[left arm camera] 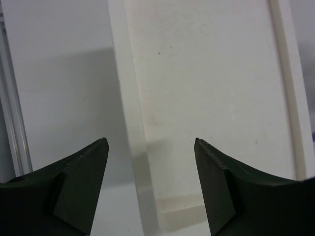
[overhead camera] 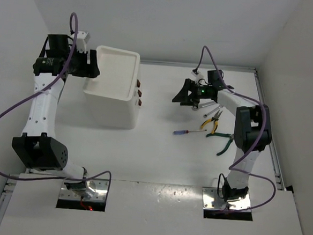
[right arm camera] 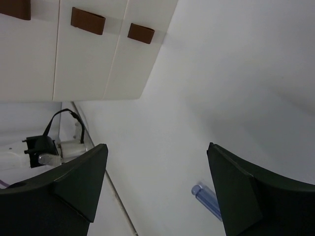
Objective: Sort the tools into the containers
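**Right claw open beside the tools**

On the surface, the green-handled pliers lie nearest, then the screwdriver, the yellow-handled pliers and two wrenches. The right claw hangs wide open and empty, with the wrenches at its 4 o'clock. It should centre over one tool, fingers across the shaft. Farthest, the left claw, spread and empty, straddles the tray rim of the cabinet.
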Motion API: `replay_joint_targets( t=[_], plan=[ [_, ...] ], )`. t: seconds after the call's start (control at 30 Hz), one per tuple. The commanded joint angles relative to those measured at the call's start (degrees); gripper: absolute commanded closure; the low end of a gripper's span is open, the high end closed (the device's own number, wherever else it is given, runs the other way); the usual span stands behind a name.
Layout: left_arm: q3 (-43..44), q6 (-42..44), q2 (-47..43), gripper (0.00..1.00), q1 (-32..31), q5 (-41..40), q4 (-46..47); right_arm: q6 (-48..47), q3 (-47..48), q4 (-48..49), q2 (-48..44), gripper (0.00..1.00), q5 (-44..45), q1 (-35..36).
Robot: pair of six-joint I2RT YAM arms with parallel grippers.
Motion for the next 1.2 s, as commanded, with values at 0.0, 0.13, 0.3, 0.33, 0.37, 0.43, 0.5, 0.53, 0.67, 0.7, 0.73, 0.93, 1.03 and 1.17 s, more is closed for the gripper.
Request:
replay_joint_targets(
  t=[0.0, 0.13, 0.3, 0.33, 0.37, 0.43, 0.5, 0.53, 0.67, 0.7, 0.73, 0.93, 1.03, 1.17],
  plan=[
    [0.7, -2.9, 1.1, 0.24, -1.3, -5.7, 3.7, 3.8, 3.6, 5.4, 1.8, 0.18, -2.4, 1.7],
    [0.7, -2.9, 2.6, 0.3, -2.7, -8.0, 3.7, 7.6, 5.8, 8.4, 4.9, 0.18, -2.9, 4.0],
    [0.7, -2.9, 4.3, 0.51, -3.3, -8.6, 3.7, 15.5, 6.9, 15.4, 9.5, 0.22, -4.6, 5.8],
    [0.7, -2.9, 4.3, 0.55, -3.3, -8.6, 3.7, 17.5, 6.9, 19.5, 10.2, 0.22, -6.1, 5.8],
    [0.7, -2.9, 4.8, 0.58, -3.3, -8.6, 4.2, 19.6, 6.9, 22.0, 10.9, 0.23, -6.7, 5.8],
    [0.7, -3.4, 5.4, 0.62, -3.3, -9.1, 4.2, 26.1, 6.4, 29.7, 13.2, 0.24, -7.5, 6.4],
    [0.2, -3.4, 5.4, 0.65, -3.3, -9.1, 4.2, 30.8, 4.5, 35.7, 14.8, 0.26, -8.1, 7.0],
    [0.2, -3.4, 5.4, 0.71, -3.3, -9.1, 4.2, 35.9, 4.0, 42.4, 15.7, 0.27, -8.6, 7.0],
    [-0.3, -4.0, 5.4, 0.86, -3.3, -9.6, 4.7, 46.4, 3.5, 55.3, 21.2, 0.28, -9.9, 8.2],
    [-0.3, -4.0, 5.4, 0.9, -3.3, -9.6, 4.7, 47.5, 4.1, 56.5, 23.2, 0.3, -9.9, 8.2],
    [-0.3, -4.0, 5.4, 0.95, -3.3, -9.6, 4.7, 48.5, 4.1, 57.6, 24.2, 0.3, -9.9, 8.7],
    [-1.6, -4.5, 5.9, 1.0, -3.3, -8.9, 4.7, 58.3, 6.8, 67.0, 31.0, 0.32, -8.2, 9.9],
    [-2.8, -5.1, 5.4, 1.0, -3.3, -8.2, 5.4, 61.6, 8.5, 70.1, 32.9, 0.32, -7.7, 10.6],
    [-3.3, -5.7, 4.8, 1.0, -3.9, -7.4, 6.0, 63.5, 10.3, 70.6, 34.1, 0.33, -6.0, 11.9]
  ],
)
